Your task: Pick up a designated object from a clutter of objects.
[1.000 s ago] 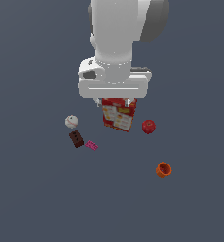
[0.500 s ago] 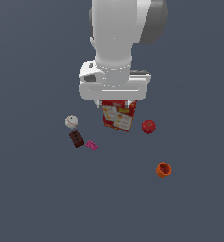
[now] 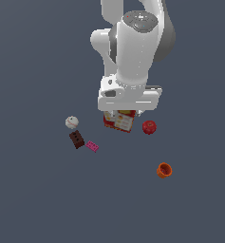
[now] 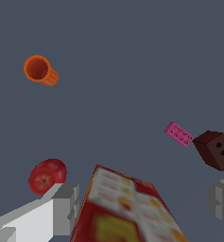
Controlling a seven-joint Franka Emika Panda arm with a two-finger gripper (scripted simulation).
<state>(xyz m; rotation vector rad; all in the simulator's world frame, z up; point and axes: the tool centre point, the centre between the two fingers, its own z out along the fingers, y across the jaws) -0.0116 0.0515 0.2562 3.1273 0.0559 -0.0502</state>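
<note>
White ball (image 3: 71, 122) at the exterior view's left, dark brown block (image 3: 76, 139), pink flat brick (image 3: 92, 146), red printed box (image 3: 119, 120) under gripper (image 4: 142, 208) with fingers spread apart, red fruit (image 3: 149, 126) just beside the box, orange cup (image 3: 164, 170) well apart.

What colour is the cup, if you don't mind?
Orange; the cup shows best in the wrist view.

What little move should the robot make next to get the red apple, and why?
Probably a small sideways shift toward the apple. In the wrist view the open gripper straddles the red printed box, and the apple lies just outside one finger. In the exterior view it sits at the box's right, so closing now would likely catch the box.
</note>
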